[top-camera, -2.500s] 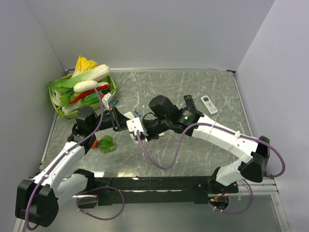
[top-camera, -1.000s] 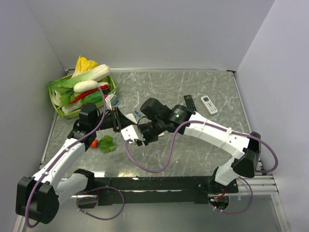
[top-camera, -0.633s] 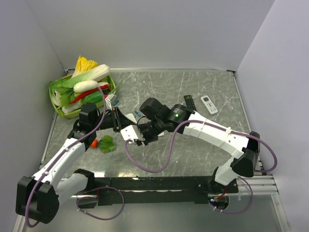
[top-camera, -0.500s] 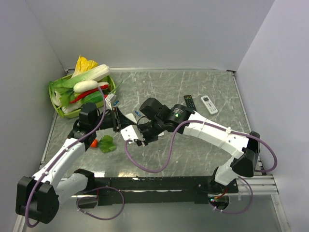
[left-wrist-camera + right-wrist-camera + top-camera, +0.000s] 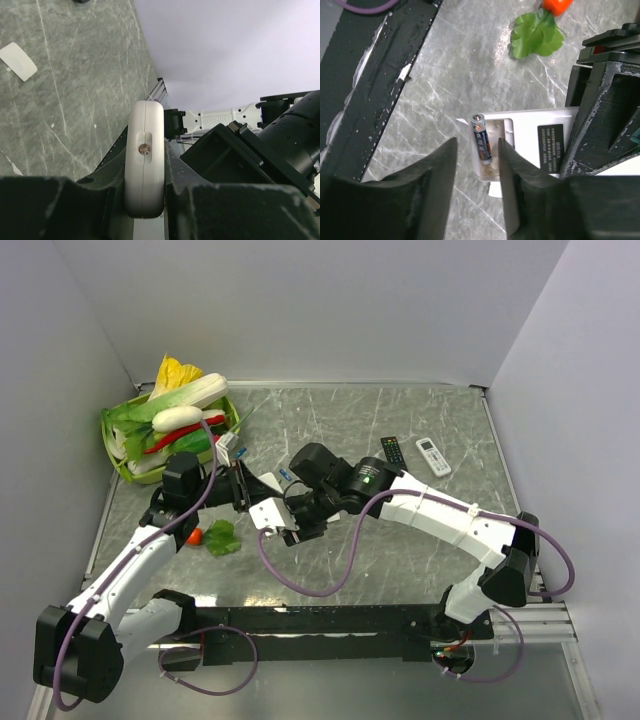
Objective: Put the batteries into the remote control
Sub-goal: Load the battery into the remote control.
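My left gripper (image 5: 247, 496) is shut on the remote control (image 5: 267, 514), a small white body held off the table with its back up. In the left wrist view the remote (image 5: 145, 150) shows edge-on, clamped between the two black fingers (image 5: 95, 195). In the right wrist view its open battery bay (image 5: 492, 145) holds one battery (image 5: 481, 137), dark blue with orange, lying tilted with its far end raised. My right gripper (image 5: 477, 165) hovers right over that bay, jaws open on either side of the battery. A blue battery (image 5: 284, 476) lies on the table behind the grippers.
The loose white battery cover (image 5: 18, 61) lies on the marble table. A green basket of vegetables (image 5: 118, 468) stands at the far left. A carrot (image 5: 195, 536) with a green leaf (image 5: 222, 537) lies by the left arm. A black remote (image 5: 393, 450) and a white remote (image 5: 433, 456) lie at the right.
Since 2.5 s ago my right gripper has shifted a little left and toward the front. Over the last second almost nothing has moved.
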You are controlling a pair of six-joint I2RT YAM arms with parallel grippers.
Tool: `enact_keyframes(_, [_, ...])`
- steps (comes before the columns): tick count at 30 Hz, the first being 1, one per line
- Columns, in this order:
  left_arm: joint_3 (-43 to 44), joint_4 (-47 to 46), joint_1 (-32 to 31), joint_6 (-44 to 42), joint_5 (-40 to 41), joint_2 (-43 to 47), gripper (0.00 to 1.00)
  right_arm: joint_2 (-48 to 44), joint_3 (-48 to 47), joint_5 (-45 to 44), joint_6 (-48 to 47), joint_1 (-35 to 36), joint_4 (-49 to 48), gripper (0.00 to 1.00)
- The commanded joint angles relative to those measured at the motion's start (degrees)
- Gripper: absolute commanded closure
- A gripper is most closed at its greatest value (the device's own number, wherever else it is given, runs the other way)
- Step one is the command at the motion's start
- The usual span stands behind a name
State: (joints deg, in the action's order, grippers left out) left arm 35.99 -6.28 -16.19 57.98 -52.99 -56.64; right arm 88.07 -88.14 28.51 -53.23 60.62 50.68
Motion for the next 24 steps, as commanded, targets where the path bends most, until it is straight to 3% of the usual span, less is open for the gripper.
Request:
enact_keyframes(1, [1.45, -2.16, 0.45, 0.56, 0.78, 0.3, 0.98, -4.31, 0.68, 0.4, 1.37, 0.46, -5.14, 0.45])
enact_keyframes(11, [-0.48, -1.89, 1.33, 2.4, 6.75, 1.79, 0.98, -9.93, 3.67, -2.14, 10.24, 0.46, -15.06, 0.25])
enact_keyframes(16, [-2.58, -3.38, 1.33, 6.26, 11.85, 3.55, 0.98, -14.33, 7.45, -13.45, 27.97, 0.29, -27.81, 0.19])
enact_keyframes(19, [-4.25, -5.04, 1.33, 8.81, 15.19, 5.31, 0.98, -15.3, 8.07, -24.01, 39.49, 0.37, -29.93, 0.04])
enact_keyframes(22, [-5.48, -5.41, 1.42, 10.4, 18.01, 6.89, 0.98, -15.74, 9.82, -29.99, 47.33, 0.29, -30.81, 0.03])
enact_keyframes(24, [-6.1, -5.84, 1.33, 11.1, 19.15, 7.77, 0.98, -16.0, 11.75, -29.75, 51.29, 0.37, -31.51, 0.1])
